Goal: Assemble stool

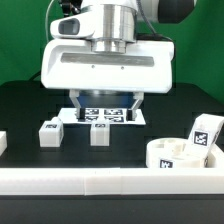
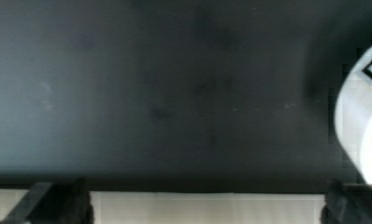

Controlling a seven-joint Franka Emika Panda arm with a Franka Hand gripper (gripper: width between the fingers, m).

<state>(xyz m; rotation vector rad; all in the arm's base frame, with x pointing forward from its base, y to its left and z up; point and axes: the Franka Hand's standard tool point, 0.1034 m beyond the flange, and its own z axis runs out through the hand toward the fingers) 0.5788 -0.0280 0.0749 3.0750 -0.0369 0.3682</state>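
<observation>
The tool [image 1: 108,100] hangs over the surface [image 1: 22,105], fingers wide apart and empty — nearest leg [image 1: 100,132] close by, seat [image 1: 172,155] farther off.

Matt black across the tabletop [image 2: 165,90], smooth yet faintly flecked, without sheen. Smooth white plastic for the seat [image 1: 172,155], legs [image 1: 50,132] and rail [image 1: 100,182], matt to faintly satin, with crisp black-and-white tags printed flat on the legs; thin, paper-flat white with black print for the marker board [image 1: 105,113]. White moulded plastic with a soft sheen on the arm casing [image 1: 105,65], darker and dull on the fingers [image 2: 58,203] of the end effector [image 2: 204,207].
</observation>
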